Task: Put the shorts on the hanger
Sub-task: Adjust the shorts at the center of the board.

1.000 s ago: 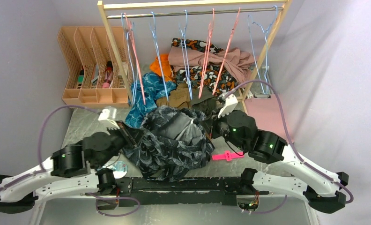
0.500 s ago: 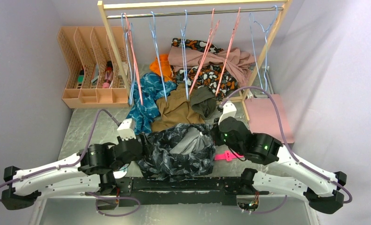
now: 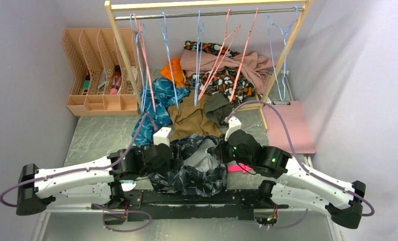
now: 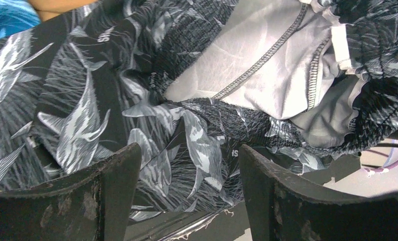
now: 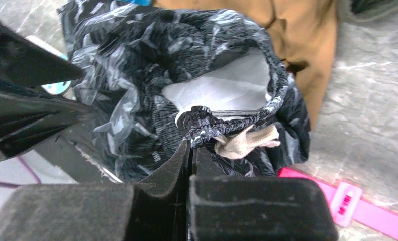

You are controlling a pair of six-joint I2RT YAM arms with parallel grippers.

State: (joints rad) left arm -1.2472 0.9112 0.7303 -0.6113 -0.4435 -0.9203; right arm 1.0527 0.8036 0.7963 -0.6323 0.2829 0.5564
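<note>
The shorts [image 3: 197,168] lie bunched at six o'clock on the worktop [image 3: 101,135]. The right gripper [image 5: 191,143] has its jaws clenched on the gathered waistband. The left gripper [image 4: 187,165] hovers over the fabric, jaws released. The shorts look light, limp and floppy, so the elastic waistband is probably the best place to grip.

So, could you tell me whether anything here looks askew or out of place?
Yes: the dark leaf-print fabric shorts lie bunched with pale lining showing, and one pink wire hanger hangs tilted sideways.

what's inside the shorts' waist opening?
Pale grey lining with a stitched seam shows inside the shorts. Deeper in, the shorts' own fabric hides the rest.
</note>
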